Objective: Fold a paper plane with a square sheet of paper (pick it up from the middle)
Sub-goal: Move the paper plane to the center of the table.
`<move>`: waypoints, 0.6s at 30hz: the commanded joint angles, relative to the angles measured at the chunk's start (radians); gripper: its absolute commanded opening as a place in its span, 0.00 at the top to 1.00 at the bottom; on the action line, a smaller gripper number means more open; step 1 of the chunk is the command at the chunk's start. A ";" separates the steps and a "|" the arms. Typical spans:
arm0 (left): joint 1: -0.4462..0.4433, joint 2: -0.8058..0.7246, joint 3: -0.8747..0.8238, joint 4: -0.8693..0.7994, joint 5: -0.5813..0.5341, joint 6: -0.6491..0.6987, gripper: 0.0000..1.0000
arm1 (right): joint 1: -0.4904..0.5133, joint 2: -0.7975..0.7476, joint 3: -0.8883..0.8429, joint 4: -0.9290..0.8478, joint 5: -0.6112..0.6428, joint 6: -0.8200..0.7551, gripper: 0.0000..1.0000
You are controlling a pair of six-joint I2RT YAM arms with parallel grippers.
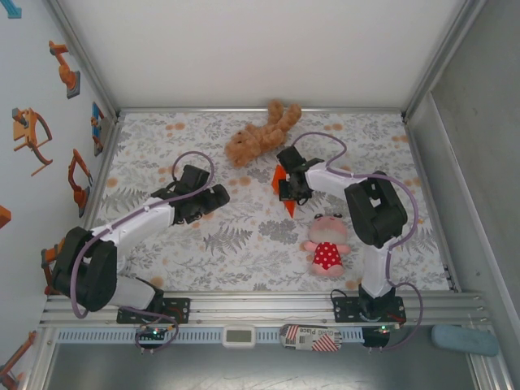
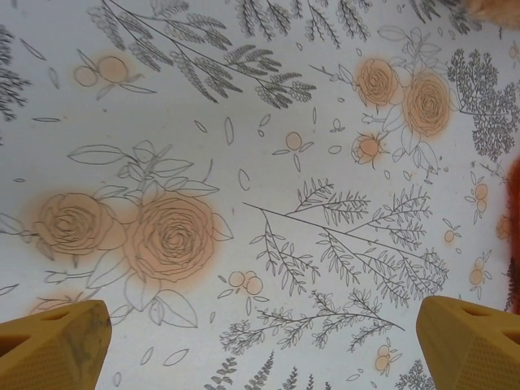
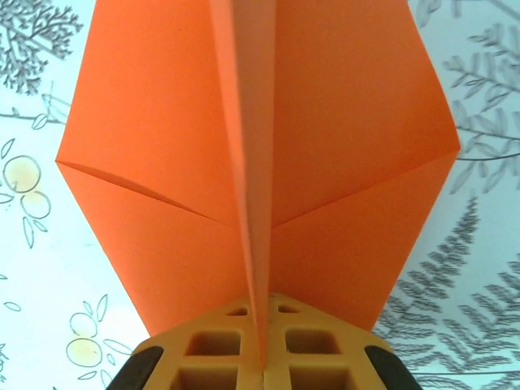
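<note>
Floral-print cloth (image 1: 244,244) on the table, plain white wall (image 1: 260,49) behind. The right gripper (image 3: 264,341) is clamped on the crisp orange paper plane (image 3: 162,162) at its centre crease, mid-table near the fuzzy bear (image 1: 262,134). The left gripper (image 2: 260,341) hovers, yellow ribbed fingers wide apart.

A robotics lab is indicated: left arm (image 1: 134,221) and right arm (image 1: 370,213) are bolted to an aluminium rail (image 1: 260,307); the floral desk (image 1: 244,253) is enclosed by white panels (image 1: 260,49).

Bright, even light is washing every view; only soft, faint shadows are falling on the table (image 1: 244,244). The paper plane (image 3: 162,146) is blurring along its near centre crease.
</note>
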 commanded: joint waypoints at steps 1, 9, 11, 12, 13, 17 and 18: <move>0.015 -0.049 0.001 -0.073 -0.063 0.036 0.04 | -0.041 -0.054 0.031 -0.023 0.034 -0.016 0.95; 0.028 -0.076 -0.005 -0.100 -0.075 0.046 0.04 | -0.061 0.028 0.121 -0.049 -0.036 -0.062 0.95; 0.029 -0.071 -0.005 -0.100 -0.074 0.046 0.04 | -0.061 0.048 0.138 -0.049 -0.050 -0.059 0.95; 0.029 -0.071 -0.005 -0.098 -0.070 0.044 0.04 | -0.061 0.057 0.147 -0.053 -0.048 -0.056 0.94; 0.029 -0.066 -0.006 -0.096 -0.067 0.044 0.04 | -0.061 0.067 0.157 -0.060 -0.046 -0.055 0.94; 0.029 -0.055 -0.007 -0.091 -0.057 0.043 0.04 | -0.061 0.096 0.180 -0.079 -0.036 -0.054 0.93; 0.028 -0.053 -0.006 -0.091 -0.056 0.042 0.04 | -0.061 0.102 0.183 -0.086 -0.030 -0.053 0.92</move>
